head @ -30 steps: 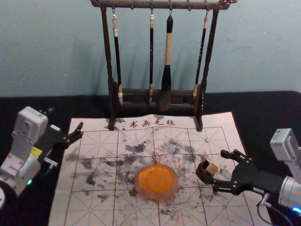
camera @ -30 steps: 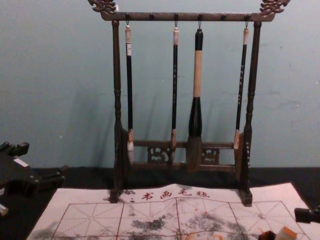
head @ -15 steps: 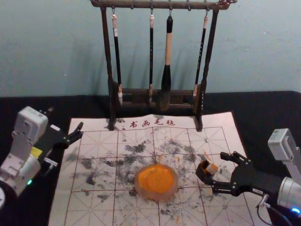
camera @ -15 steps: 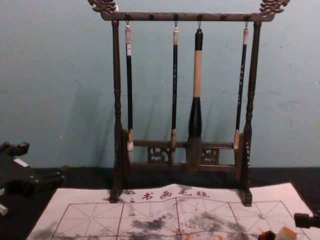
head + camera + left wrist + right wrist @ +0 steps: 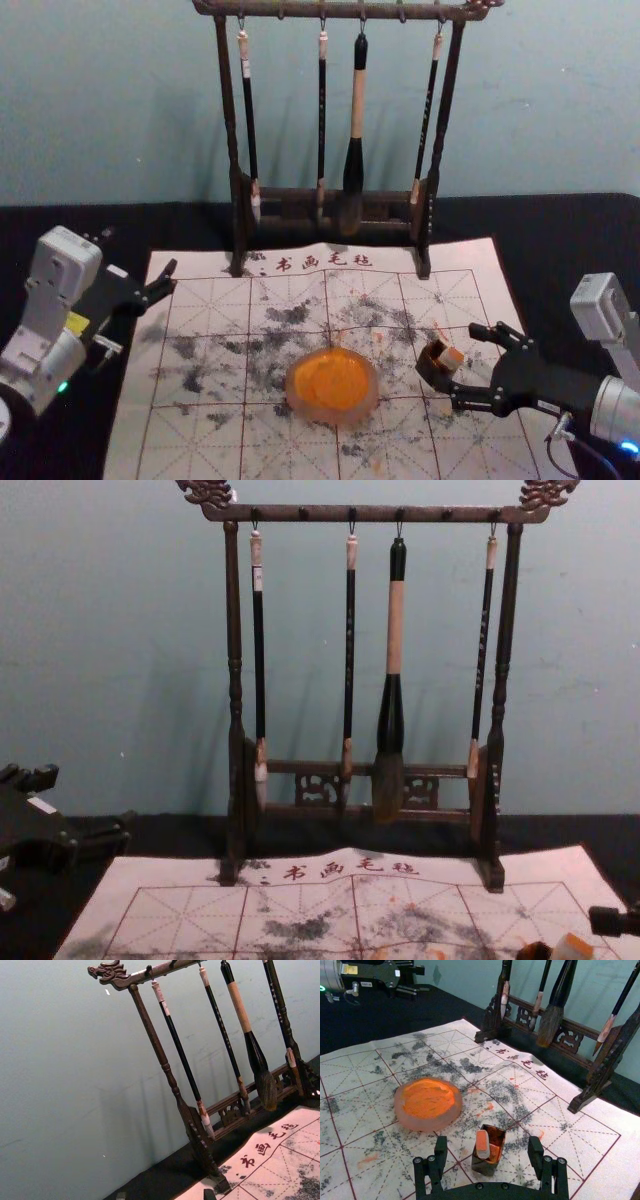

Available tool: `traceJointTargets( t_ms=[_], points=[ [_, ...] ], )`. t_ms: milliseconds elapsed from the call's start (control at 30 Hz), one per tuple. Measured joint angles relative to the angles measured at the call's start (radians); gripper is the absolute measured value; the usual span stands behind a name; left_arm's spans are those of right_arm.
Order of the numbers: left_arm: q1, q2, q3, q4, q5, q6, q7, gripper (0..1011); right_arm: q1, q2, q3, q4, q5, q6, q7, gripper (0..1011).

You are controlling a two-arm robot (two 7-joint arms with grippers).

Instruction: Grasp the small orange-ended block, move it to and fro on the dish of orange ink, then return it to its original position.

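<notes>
orange-ended block (image 5: 482,1143) poking up from a small open-topped box (image 5: 485,1166), near the dish of orange ink (image 5: 420,1122)
probably light and stiff, perhaps slick where inked, so best pinched gently by its pale sides above the rim; the right gripper (image 5: 468,362) faces it, fingers wide and empty, while the left gripper (image 5: 90,800) idles at the view's left, also wide
</notes>
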Motion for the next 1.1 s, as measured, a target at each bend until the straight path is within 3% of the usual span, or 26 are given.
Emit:
traceJointTargets(
  t_ms=[267, 433, 800, 833, 933, 1067, 1100],
  points=[
    [0.0, 0.0, 0.0, 0.0, 0.0, 0.0, 0.0, 1001, -0.001, 0.0, 0.001, 0.0, 0.001, 0.0, 0.0, 994],
    [0.0, 0.0, 0.0, 0.0, 0.0, 0.0, 0.0, 1001, -0.001, 0.0, 0.001, -0.001, 0.001, -0.001, -0.001, 911],
    [0.0, 0.0, 0.0, 0.0, 0.0, 0.0, 0.0, 1001, -0.001, 0.0, 0.001, -0.001, 0.001, -0.002, -0.001, 593],
    [0.0, 0.0, 0.0, 0.0, 0.0, 0.0, 0.0, 1001, -0.001, 0.0, 0.001, -0.001, 0.001, -0.002, -0.001, 522],
    [0.0, 0.0, 0.0, 0.0, 0.0, 0.0, 0.0, 1001, -0.001, 0.0, 0.001, -0.001, 0.001, -0.002, -0.001, 449],
    [0.0, 0.0, 0.0, 0.0, 0.0, 0.0, 0.0, 1001, -0.001, 0.0, 0.001, -0.001, 0.001, -0.002, -0.001, 276],
    [0.0, 0.0, 0.0, 0.0, 0.0, 0.0, 0.0, 1001, -0.001, 0.0, 0.001, -0.001, 0.001, -0.002, -0.001, 276]
  ],
)
